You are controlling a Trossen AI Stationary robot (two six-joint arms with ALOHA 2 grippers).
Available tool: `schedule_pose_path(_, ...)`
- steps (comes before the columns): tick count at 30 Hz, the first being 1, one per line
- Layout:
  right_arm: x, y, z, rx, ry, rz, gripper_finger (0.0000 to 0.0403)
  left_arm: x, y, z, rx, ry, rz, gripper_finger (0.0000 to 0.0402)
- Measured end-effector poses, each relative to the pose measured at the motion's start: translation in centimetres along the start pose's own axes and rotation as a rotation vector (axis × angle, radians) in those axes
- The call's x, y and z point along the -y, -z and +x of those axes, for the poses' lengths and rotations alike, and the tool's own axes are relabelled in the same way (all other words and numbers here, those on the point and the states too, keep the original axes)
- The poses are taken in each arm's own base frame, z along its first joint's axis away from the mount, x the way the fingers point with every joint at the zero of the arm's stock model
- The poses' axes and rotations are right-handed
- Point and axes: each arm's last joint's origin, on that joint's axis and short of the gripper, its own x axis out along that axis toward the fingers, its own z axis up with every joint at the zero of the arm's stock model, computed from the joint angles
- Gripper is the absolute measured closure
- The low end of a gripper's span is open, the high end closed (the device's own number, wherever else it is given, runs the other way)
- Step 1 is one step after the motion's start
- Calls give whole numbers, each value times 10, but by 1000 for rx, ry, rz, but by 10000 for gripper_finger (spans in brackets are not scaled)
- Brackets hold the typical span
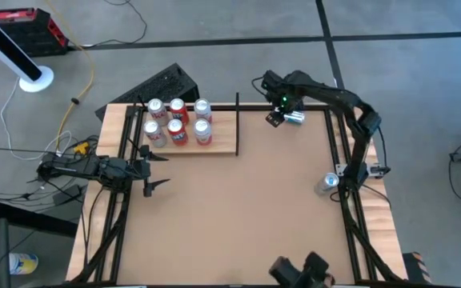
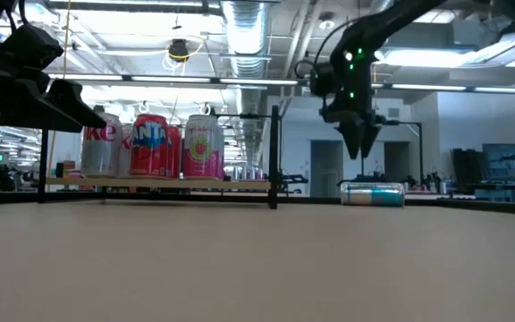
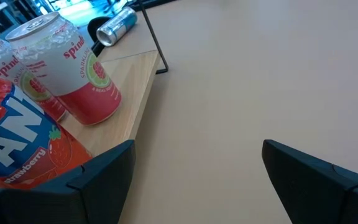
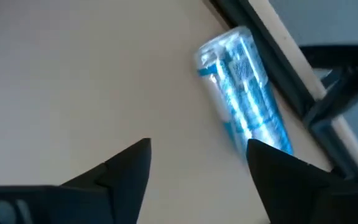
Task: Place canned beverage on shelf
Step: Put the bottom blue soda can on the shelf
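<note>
A blue-and-silver can [image 1: 295, 118] lies on its side on the brown tabletop near the far edge; it also shows in the low view [image 2: 373, 193] and the right wrist view [image 4: 244, 93]. My right gripper [image 1: 275, 118] is open, points down and hangs above the table just left of the can, touching nothing [image 4: 197, 162]. The pale wood shelf [image 1: 222, 144] at the far left carries several upright cans [image 1: 178, 122]. My left gripper [image 1: 157, 170] is open and empty just in front of the shelf, near its left end [image 3: 197, 168].
Another can [image 1: 327, 183] stands upright near the table's right edge. The shelf's thin black upright [image 2: 275, 156] stands at the shelf's right end. Black frame rails [image 1: 338, 152] run along the table's left and right sides. Bare tabletop [image 1: 238, 216] lies in the middle and front.
</note>
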Motion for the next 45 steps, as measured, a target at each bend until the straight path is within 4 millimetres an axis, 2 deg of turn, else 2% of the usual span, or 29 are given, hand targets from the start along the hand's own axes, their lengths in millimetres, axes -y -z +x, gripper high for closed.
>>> schedule_pose_path(9, 21, -12, 50, -152, 76, -206, 100, 0, 0, 0, 0, 0, 0, 65)
schedule_pose_path(14, 29, -14, 64, -193, 101, -268, 100, 0, 0, 0, 0, 0, 0, 65)
schedule_pose_path(24, 26, -19, 100, -268, 87, -351, 100, 0, 0, 0, 0, 0, 0, 65)
schedule_pose_path(28, 21, -18, 106, -306, 72, -344, 115, 0, 0, 0, 0, 0, 0, 65)
schedule_pose_path(32, 15, -14, 99, -325, 59, -296, 140, 0, 0, 0, 0, 0, 0, 65)
schedule_pose_path(37, 6, -6, 67, -307, 49, -219, 151, 0, 0, 0, 0, 0, 0, 65)
schedule_pose_path(41, -16, 5, 26, -249, 23, -174, 151, 0, 0, 0, 0, 0, 0, 65)
schedule_pose_path(45, -49, 27, -22, -179, 1, -136, 151, 0, 0, 0, 0, 0, 0, 65)
